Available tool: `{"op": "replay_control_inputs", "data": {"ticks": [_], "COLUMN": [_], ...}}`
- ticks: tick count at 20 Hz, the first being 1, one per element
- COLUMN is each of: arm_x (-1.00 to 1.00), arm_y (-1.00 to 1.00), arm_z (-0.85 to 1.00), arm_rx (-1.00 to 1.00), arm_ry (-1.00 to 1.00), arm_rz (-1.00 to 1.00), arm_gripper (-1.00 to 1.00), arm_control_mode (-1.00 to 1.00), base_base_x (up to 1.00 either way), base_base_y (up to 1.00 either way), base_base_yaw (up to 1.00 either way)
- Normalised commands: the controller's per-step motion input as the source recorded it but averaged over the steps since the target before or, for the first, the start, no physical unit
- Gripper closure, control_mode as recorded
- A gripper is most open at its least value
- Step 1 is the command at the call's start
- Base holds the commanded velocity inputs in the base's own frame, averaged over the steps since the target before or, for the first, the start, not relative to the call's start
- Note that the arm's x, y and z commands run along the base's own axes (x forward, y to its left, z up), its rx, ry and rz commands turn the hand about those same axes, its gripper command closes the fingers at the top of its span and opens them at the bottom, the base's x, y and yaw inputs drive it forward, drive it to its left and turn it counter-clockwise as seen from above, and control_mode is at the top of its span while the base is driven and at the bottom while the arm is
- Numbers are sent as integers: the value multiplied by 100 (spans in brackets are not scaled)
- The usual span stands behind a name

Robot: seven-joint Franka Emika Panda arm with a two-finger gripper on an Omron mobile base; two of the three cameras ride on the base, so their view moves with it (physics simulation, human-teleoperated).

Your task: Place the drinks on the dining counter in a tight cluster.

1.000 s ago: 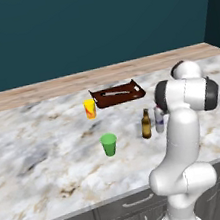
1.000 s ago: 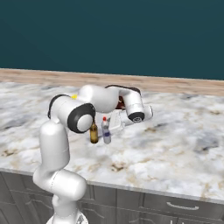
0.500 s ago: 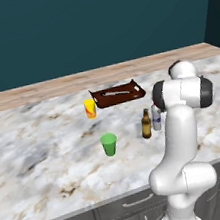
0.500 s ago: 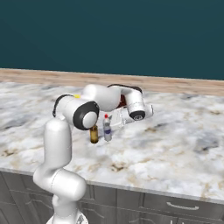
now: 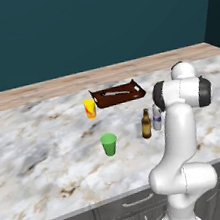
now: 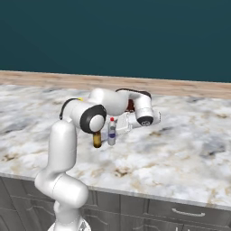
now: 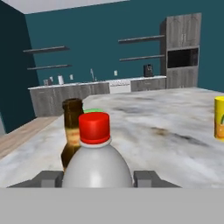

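Fingers (image 7: 97,178) pinching the clear red-capped bottle (image 7: 96,162) upright, just beside the brown beer bottle (image 7: 71,135) on the marbled desk (image 7: 175,144), apparently to tighten the cluster.

The long island counter with a white-grey marbled top (image 5: 49,157) and dark grey drawer fronts carries everything; the clear bottle with a red cap and blue label (image 6: 111,132) stands upright on it between the fingertips of the two-finger gripper (image 7: 98,178); the brown glass beer bottle (image 5: 145,124) stands just beyond it, close beside; the green cup (image 5: 108,144) sits farther off past both; the yellow-orange cup (image 5: 90,108) and the dark brown tray (image 5: 118,94) lie well apart from the gripper.
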Motion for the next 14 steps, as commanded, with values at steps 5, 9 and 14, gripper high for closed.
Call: {"op": "replay_control_inputs", "data": {"ticks": [5,9,14], "arm_x": [-35,-27,0], "arm_y": [0,0,1], "arm_z": [0,-7,-25], "arm_rx": [0,0,0], "arm_ry": [0,0,0], "arm_rz": [0,0,0], "arm_gripper": [100,100,100], "arm_control_mode": [-100,-100,-100], "base_base_x": [0,0,0], "base_base_y": [0,0,0], "base_base_yaw": [0,0,0]}}
